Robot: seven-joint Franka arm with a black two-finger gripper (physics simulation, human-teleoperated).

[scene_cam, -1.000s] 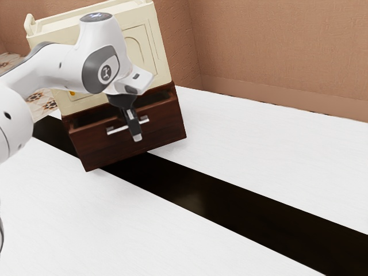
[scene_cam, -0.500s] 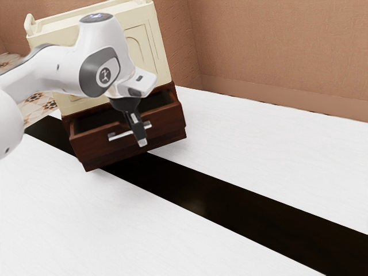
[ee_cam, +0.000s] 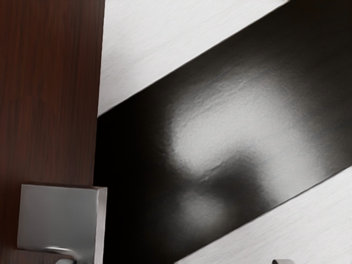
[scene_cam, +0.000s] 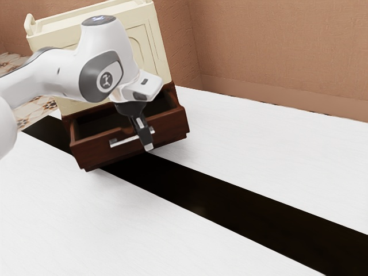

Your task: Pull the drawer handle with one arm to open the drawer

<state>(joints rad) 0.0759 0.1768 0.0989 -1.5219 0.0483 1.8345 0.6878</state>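
drawer (scene_cam: pixel 95 152) was partly out of the cabinet (scene_cam: pixel 158 60), its inside in view behind the front panel; not shut, prob not at full travel. handle (scene_cam: pixel 121 141) sat on that front, w/ the end effector (scene_cam: pixel 145 140) at it, near the end toward the ext. view's right. couldn't tell from where i stood if the end effector was wide, narrow or actually gripping, so hold = unconfirmed.

main risk imo: slip. contact was near one end of the handle, so a sideways drift of the arm (scene_cam: pixel 54 72) would've let it slide off that end, leaving the drawer half done. same off-ctr pull could also rack the drawer in its runners & jam it, esp. if the pull wasn't straight out.

2nd: a jammed or bottomed-out drawer + more pull = whole cabinet dragged or tipped on the desk (scene_cam: pixel 247 149). 3rd: hand was angled, tip low, so any extra drop might've pushed the front down & added friction. next move prob called for a slow, level pull, w/ a stop at the 1st sign of resistance.
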